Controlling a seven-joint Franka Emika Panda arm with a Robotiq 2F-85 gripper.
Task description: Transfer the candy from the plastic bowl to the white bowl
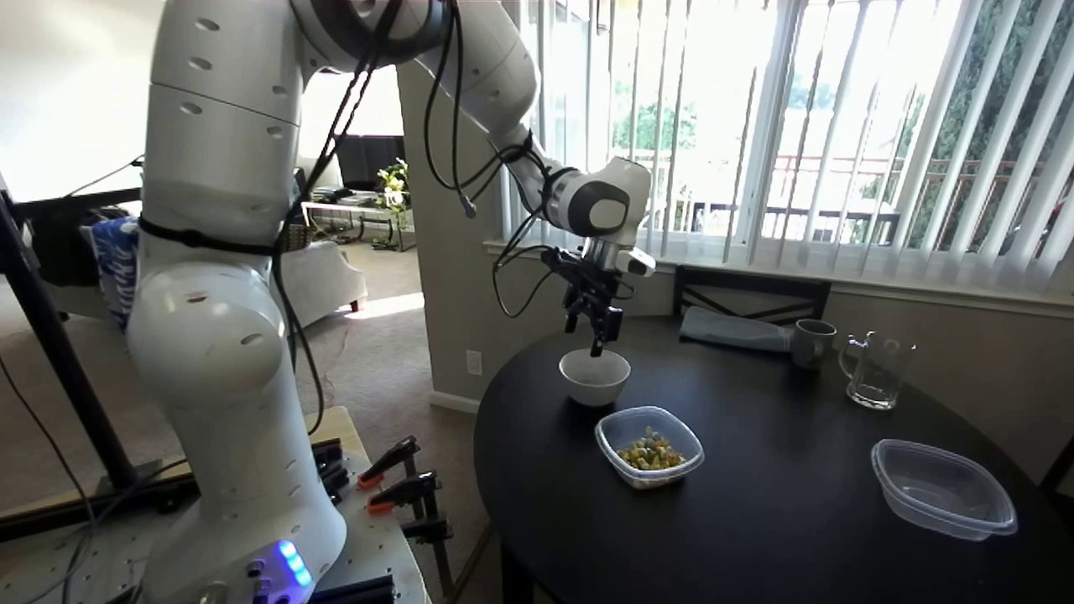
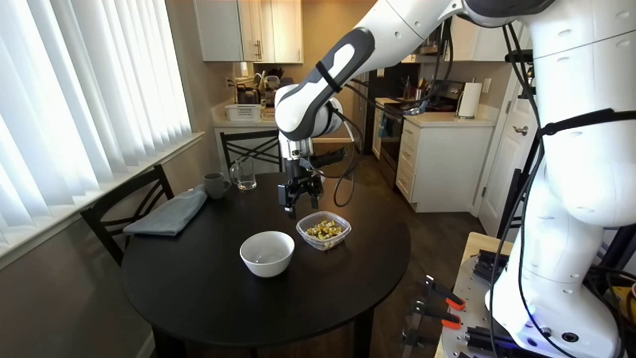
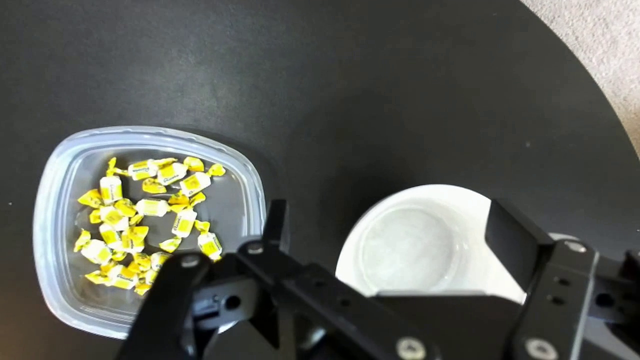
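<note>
The candy (image 1: 650, 453) is a heap of small yellow and white wrapped pieces, also seen in an exterior view (image 2: 324, 229) and the wrist view (image 3: 152, 207). It lies in the squarish translucent plastic bowl (image 1: 625, 424), whose rim shows in an exterior view (image 2: 343, 234) and the wrist view (image 3: 47, 220). The round white bowl (image 1: 594, 390) stands beside it, also in an exterior view (image 2: 268, 267); its visible inside is bare in the wrist view (image 3: 407, 250). My gripper (image 1: 592, 331) is open and empty above the table, fingers pointing down, also in an exterior view (image 2: 302, 203) and the wrist view (image 3: 396, 222).
A clear rectangular container (image 1: 948, 495) stands on the dark round table (image 1: 755, 537). A glass mug (image 1: 877, 377), a grey mug (image 1: 812, 346) and a folded blue-grey cloth (image 1: 734, 329) are toward the window side. Dark chairs (image 2: 134, 199) stand at the table's edge.
</note>
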